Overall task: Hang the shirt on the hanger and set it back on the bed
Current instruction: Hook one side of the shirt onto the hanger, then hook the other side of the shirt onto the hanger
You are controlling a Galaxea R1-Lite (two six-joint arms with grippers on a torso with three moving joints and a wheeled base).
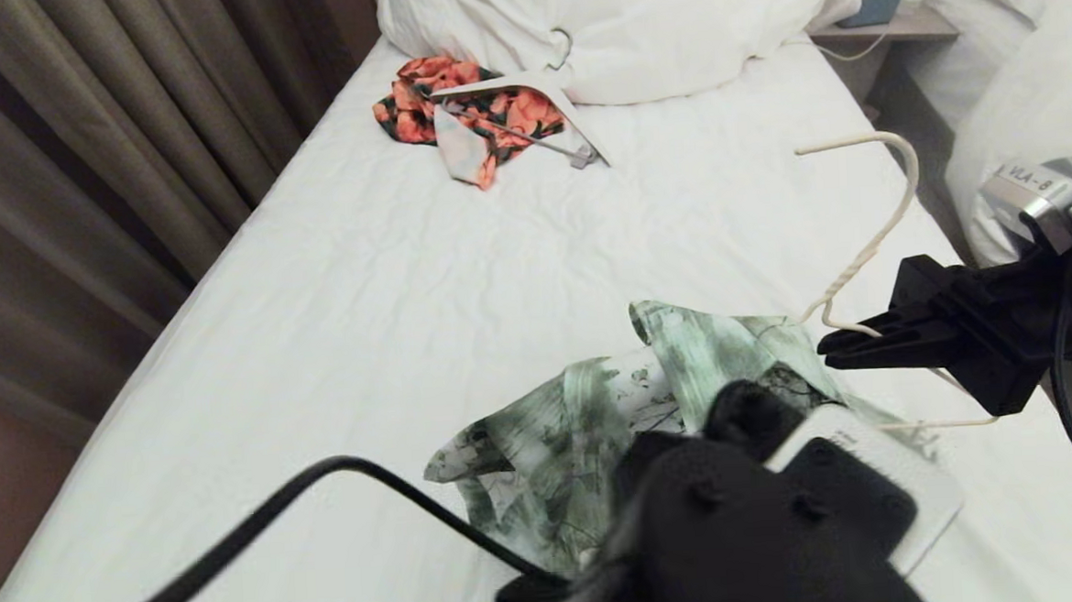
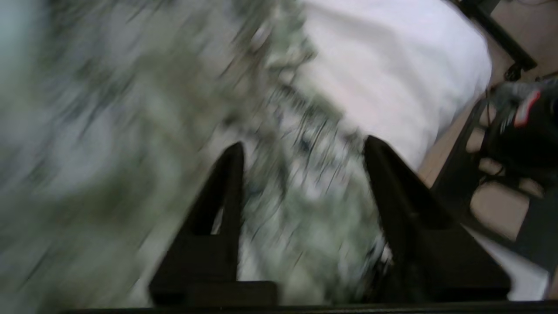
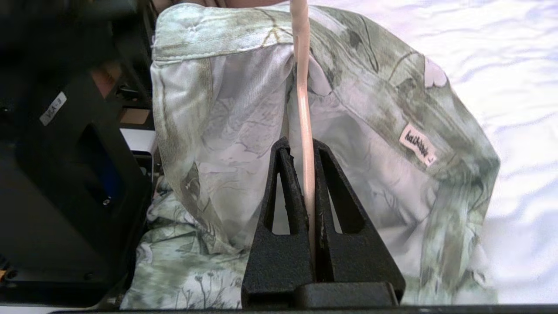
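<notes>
Head view looks forward and down along the bed (image 1: 515,247) from its foot end, wide, taking in both arms low in frame. Left wrist view sits behind the left gripper (image 2: 303,150), very close over the shirt (image 2: 130,131), bed edge and floor beyond. Right wrist view sits behind the right gripper (image 3: 305,148), close on the hanger (image 3: 303,100) wire against the shirt. All three share shirt and sheet.

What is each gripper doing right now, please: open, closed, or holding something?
Left gripper: open, fingers apart over the shirt, gripping nothing.
Right gripper: closed on the hanger, with the shirt draped on it.
</notes>
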